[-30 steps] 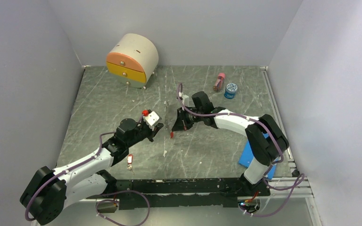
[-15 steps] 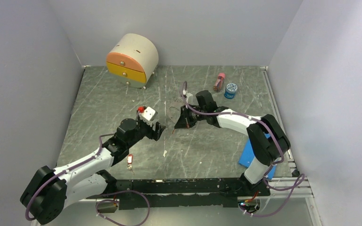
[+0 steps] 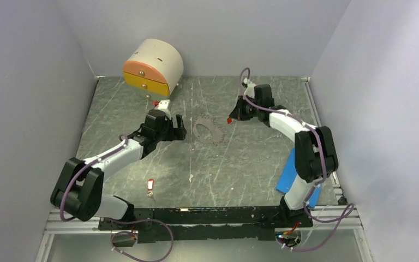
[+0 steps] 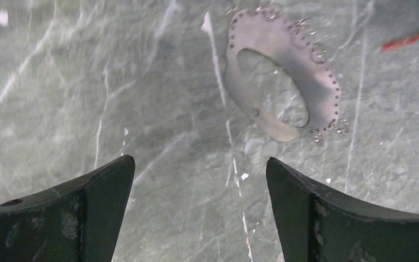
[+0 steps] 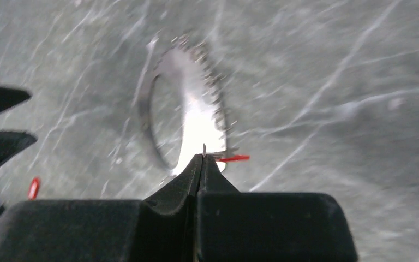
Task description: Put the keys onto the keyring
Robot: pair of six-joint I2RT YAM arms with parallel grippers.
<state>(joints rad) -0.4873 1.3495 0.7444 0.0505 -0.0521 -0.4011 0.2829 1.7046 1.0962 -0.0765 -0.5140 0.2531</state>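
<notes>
"Metal keyring (image 4: pixel 303 65), where is it?"
"Flat on the surface (image 3: pixel 251 164), between the two grippers. The left gripper (image 4: pixel 199 164) sits just beside the keyring, spread and empty."
"And the right gripper (image 5: pixel 201 158)?"
"Near the keyring, pressed together, pinching a red-tagged key (image 5: pixel 233 159). Another key (image 3: pixel 150 186) lies well apart from the keyring."

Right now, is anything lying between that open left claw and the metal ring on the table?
Nothing visible. Only bare marbled table lies between the left gripper and the keyring.
</notes>
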